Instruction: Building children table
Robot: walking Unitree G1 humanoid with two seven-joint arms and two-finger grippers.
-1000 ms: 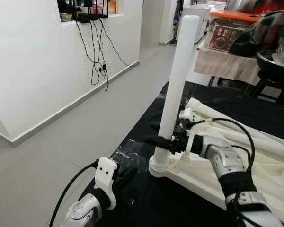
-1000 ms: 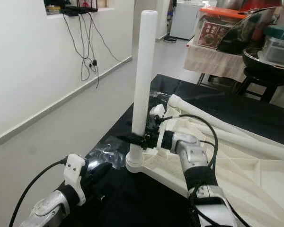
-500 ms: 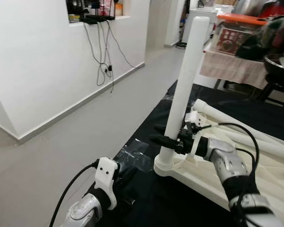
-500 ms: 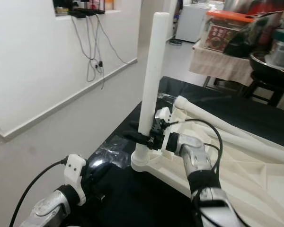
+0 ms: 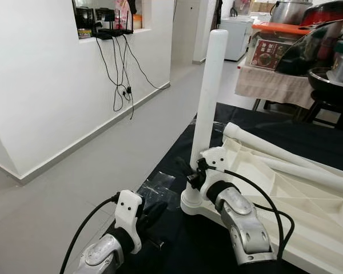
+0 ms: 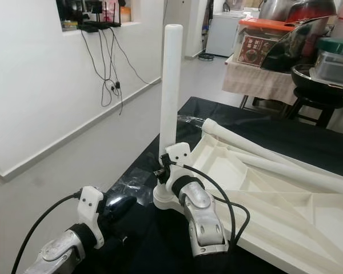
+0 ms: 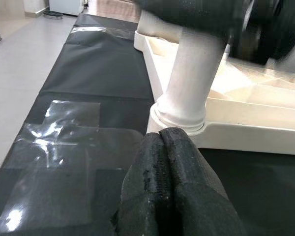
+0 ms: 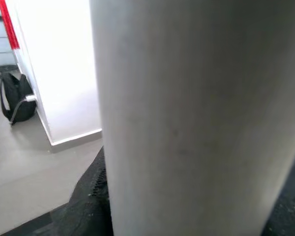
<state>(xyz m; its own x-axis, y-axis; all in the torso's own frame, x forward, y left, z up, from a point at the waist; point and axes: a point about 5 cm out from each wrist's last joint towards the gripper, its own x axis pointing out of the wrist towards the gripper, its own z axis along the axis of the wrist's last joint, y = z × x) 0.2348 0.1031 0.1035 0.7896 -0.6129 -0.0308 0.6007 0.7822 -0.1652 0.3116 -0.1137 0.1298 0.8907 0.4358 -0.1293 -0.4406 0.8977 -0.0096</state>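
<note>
The white table top (image 5: 286, 188) lies upside down on a black sheet (image 5: 177, 142). One white table leg (image 5: 208, 91) stands nearly upright in its corner socket (image 5: 190, 202). My right gripper (image 5: 190, 170) is clamped around the leg just above the socket, shut on it. In the right wrist view the leg (image 8: 196, 118) is very close, with a black finger (image 8: 91, 196) beside it. My left gripper (image 5: 153, 212) hovers low over the sheet just short of the socket. Its tips (image 7: 161, 142) are pressed together and hold nothing.
Two more white legs (image 5: 274, 149) lie across the table top. A clear tape patch (image 5: 157, 185) shines on the sheet near the left gripper. Bare floor and a white wall with hanging cables (image 5: 117, 63) lie to the left. A cloth-covered table with pots (image 5: 274, 80) stands behind.
My right forearm has swung from the right side round to the near side of the leg, the gripper still on it. The leg stands straighter. The left arm has not moved.
</note>
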